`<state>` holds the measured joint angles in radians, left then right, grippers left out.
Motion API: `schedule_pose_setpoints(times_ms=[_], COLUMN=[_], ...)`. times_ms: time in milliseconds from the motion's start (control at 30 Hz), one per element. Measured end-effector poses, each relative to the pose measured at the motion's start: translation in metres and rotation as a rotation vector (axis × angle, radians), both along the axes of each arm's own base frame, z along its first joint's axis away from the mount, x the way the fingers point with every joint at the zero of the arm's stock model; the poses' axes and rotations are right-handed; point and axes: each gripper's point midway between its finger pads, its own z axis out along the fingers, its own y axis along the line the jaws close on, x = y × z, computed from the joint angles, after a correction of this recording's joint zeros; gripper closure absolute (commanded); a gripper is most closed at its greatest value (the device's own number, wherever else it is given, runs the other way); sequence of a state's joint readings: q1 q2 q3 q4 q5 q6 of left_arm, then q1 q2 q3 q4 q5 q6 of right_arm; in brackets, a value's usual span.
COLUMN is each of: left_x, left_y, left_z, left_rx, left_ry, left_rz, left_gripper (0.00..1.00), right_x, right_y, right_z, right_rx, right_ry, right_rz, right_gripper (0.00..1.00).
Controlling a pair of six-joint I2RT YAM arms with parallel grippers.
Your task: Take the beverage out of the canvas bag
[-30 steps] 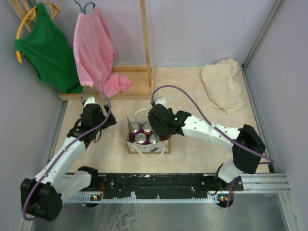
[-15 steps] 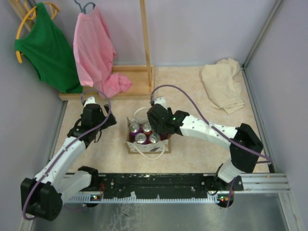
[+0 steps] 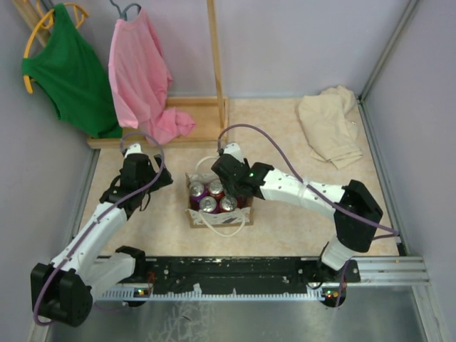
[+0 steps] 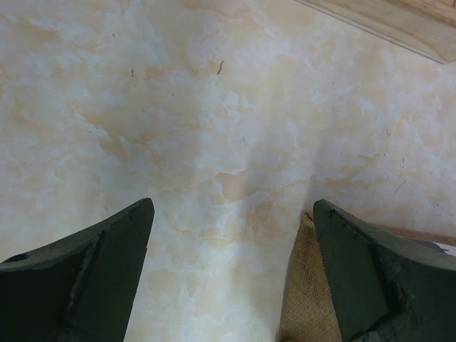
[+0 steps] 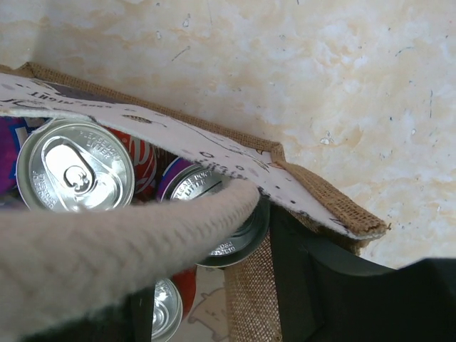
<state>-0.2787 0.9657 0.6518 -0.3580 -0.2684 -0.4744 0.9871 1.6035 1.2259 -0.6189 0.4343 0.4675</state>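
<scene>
The right arm's fingers are down at the open mouth of the canvas bag, which sits upright on the counter between the two arms. From overhead you can see four beverage cans standing in it, silver tops up.

On the right wrist view, one dark finger shows plainly, and the bag's burlap rim runs just beyond its tip. The other finger is mostly hidden behind a thick white rope handle that lies across the gap between them. Under that handle, in the same gap, sits a purple can with its rim right up against the visible finger. Whether the fingers are pressing on that can or only standing around it, I can't tell. A second can top sits past the hidden finger's side, and a third peeks out below the rope.

The left arm's fingers are spread wide apart with nothing between them but bare counter. A corner of the bag just shows beside the inner face of one finger. Beyond the fingertips, well off, runs the edge of a wooden base.

A crumpled beige cloth lies on the counter well apart from both pairs of fingers.
</scene>
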Motion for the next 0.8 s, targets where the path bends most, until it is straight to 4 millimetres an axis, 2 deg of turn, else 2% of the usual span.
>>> schedule_pose_setpoints(times_ms=[400,467,633,800], left_x=[0.0,0.0,0.0,0.0], left_y=[-0.001,-0.002,-0.002,-0.002], left_z=[0.0,-0.001,-0.001,-0.001], left_rx=[-0.004,-0.005,-0.007,-0.007], left_ry=[0.002,0.005,0.005,0.005], left_rz=[-0.006,-0.008,-0.009,-0.01], left_gripper=[0.01,0.01,0.01,0.01], right_x=[-0.01,-0.011,-0.012,-0.013], right_y=[-0.006,-0.009,-0.016,-0.023], right_z=[0.01,0.019,0.06,0.092], right_rx=[-0.062,-0.05,0.039,0.101], right_ry=[-0.027,-0.04,-0.114,-0.179], right_rz=[0.013,0.011,0.005,0.007], right_gripper=[1.0,1.0,1.0,1.0])
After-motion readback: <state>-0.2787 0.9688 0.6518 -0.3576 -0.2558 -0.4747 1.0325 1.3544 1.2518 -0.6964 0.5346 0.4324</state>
